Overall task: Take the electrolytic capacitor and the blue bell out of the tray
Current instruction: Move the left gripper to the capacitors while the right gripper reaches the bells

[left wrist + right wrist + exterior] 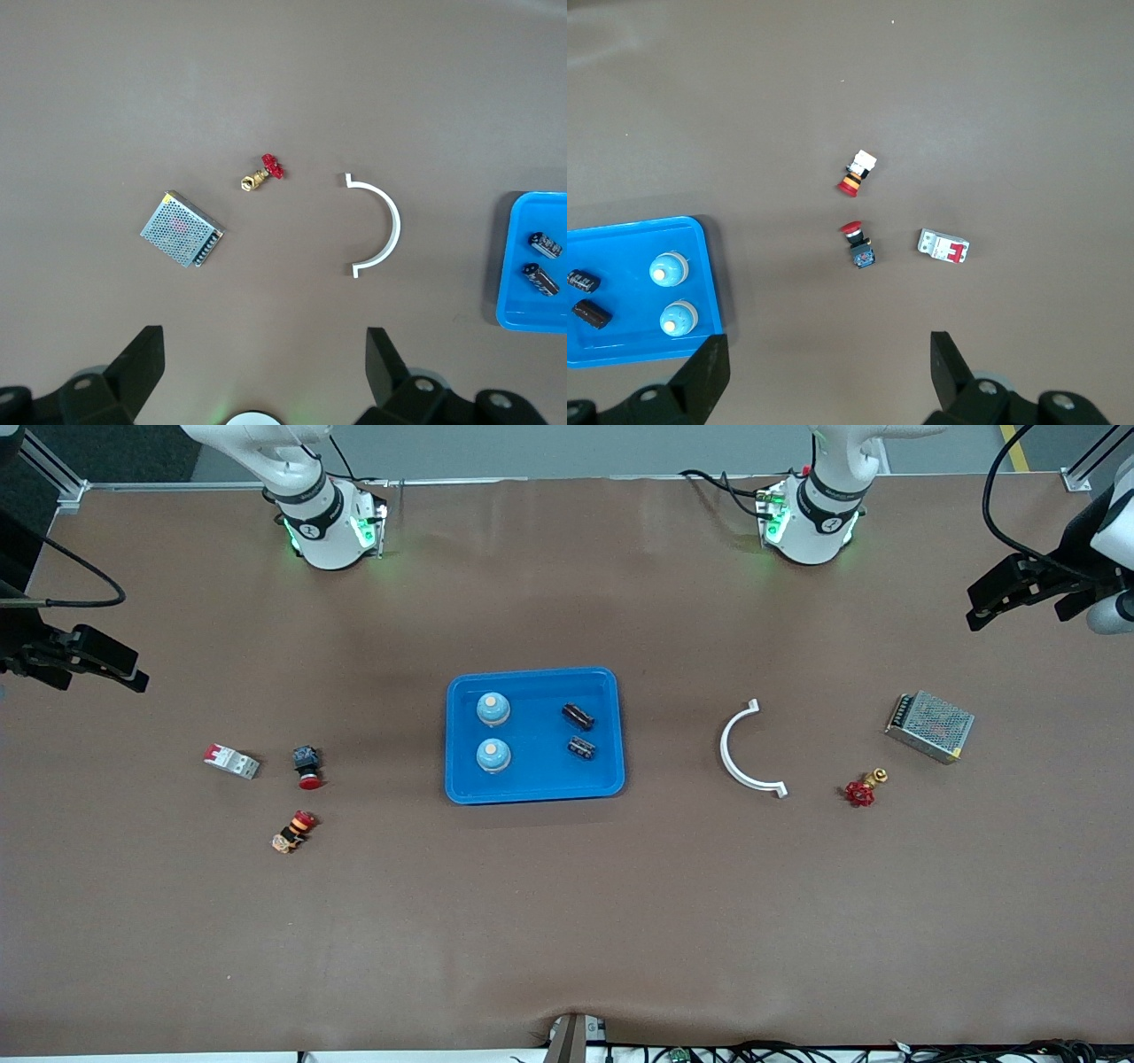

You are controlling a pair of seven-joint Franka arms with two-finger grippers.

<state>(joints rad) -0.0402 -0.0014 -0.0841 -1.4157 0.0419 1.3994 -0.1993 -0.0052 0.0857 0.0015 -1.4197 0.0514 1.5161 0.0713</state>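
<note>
Two bells (493,732) and two capacitors (579,732) sit in a blue tray (532,790) mid-tabletop. Left tool (259,354) and right tool (824,359) hover released, empty, over opposite tabletop ends.

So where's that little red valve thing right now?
The red valve lies on the table toward the left arm's end, between the white curved bracket and the metal mesh box, slightly nearer the front camera than both.

Tray (534,786): glossy blue plastic. Table (567,921): matt brown covering (faintly creased). Power supply (930,725): perforated metal. Half-ring (735,751): smooth white plastic.
</note>
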